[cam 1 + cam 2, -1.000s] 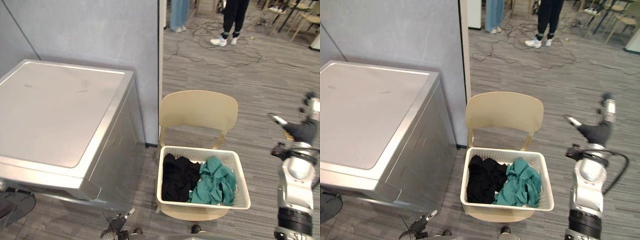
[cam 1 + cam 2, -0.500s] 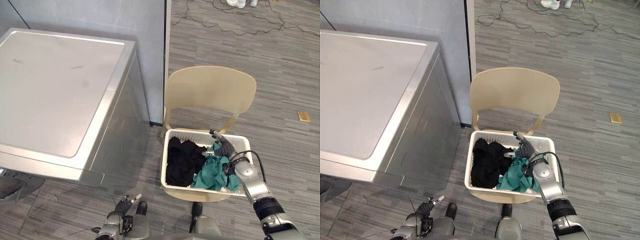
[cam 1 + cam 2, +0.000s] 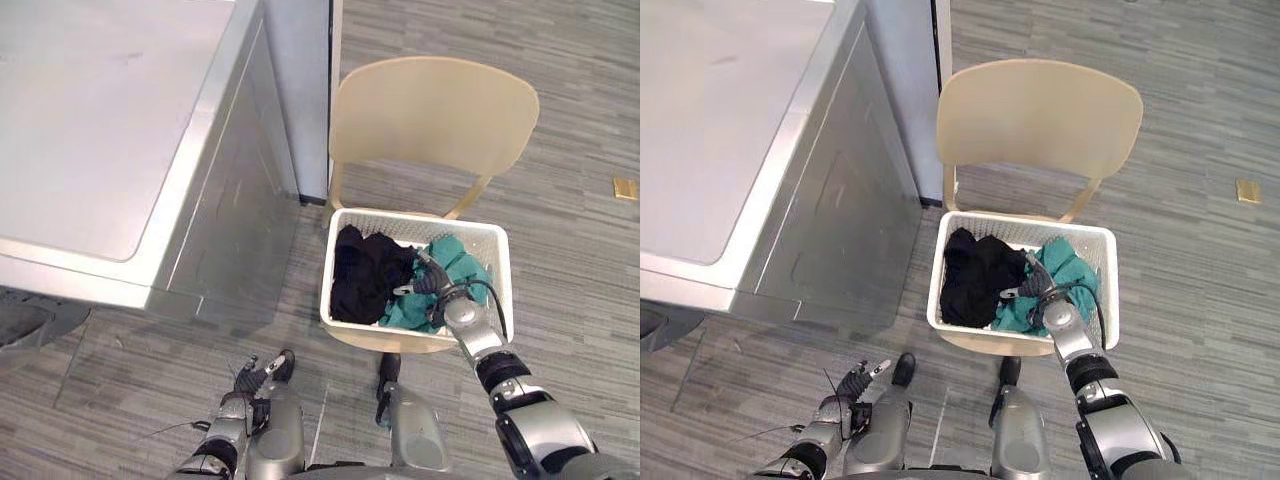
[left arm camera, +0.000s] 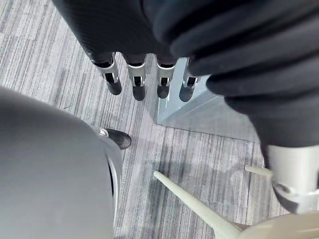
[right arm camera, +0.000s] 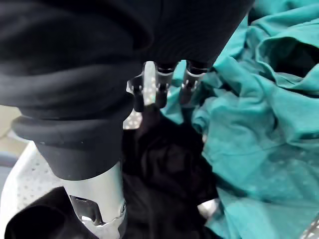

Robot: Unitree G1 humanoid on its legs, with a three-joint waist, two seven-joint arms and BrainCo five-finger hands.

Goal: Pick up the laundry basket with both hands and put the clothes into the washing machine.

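A white perforated laundry basket (image 3: 503,282) sits on the seat of a beige chair (image 3: 430,110). It holds black clothes (image 3: 360,280) on its left side and teal clothes (image 3: 462,270) on its right. My right hand (image 3: 424,283) is inside the basket, over the seam between the two piles, with fingers (image 5: 160,85) straight and the thumb spread, gripping nothing. My left hand (image 3: 250,378) hangs low near the floor, left of the chair, fingers (image 4: 135,80) straight. The silver washing machine (image 3: 100,120) stands to the left with its front door open.
A blue-grey partition wall (image 3: 297,80) stands between the machine and the chair. The chair's slim legs (image 4: 194,206) reach the grey striped carpet. A small yellow object (image 3: 624,188) lies on the floor at far right.
The camera has tilted down toward the basket. My right hand came from raised at the far right down into the basket, and now sits lower over the clothes.
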